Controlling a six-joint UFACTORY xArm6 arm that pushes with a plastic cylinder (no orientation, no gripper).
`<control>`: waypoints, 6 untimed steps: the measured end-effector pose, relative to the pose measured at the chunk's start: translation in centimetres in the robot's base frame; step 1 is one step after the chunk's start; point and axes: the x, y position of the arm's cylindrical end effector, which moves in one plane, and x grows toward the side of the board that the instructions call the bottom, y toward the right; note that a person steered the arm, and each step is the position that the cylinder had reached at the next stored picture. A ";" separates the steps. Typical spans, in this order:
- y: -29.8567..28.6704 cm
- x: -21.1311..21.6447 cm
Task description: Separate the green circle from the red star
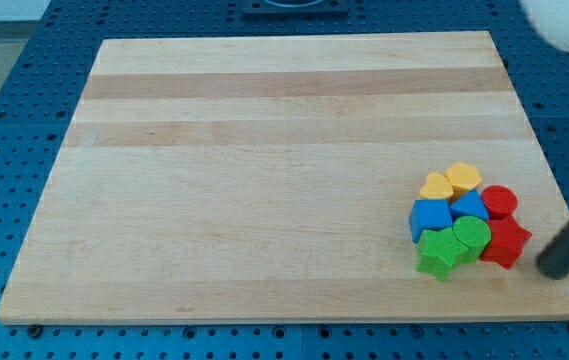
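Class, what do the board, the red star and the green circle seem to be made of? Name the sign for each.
Board: likely wood, matt; pale grain bands show. Red star and green circle: solid, evenly painted, slightly glossy; wood or plastic, cannot tell.

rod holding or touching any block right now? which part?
Nothing is held; the rod cannot grip. My tip sits apart from the cluster, on the view's right of the red star, which touches the green circle.

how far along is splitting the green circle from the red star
Nothing looks done: the green circle touches the red star in the cluster. In hand: my tip sits just to the star's right, not touching. Left: pushing the two apart.
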 end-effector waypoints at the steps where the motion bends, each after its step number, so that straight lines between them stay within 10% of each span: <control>1: -5.7 -0.6; 4: -13.3 -10.4; 6: -13.3 -6.0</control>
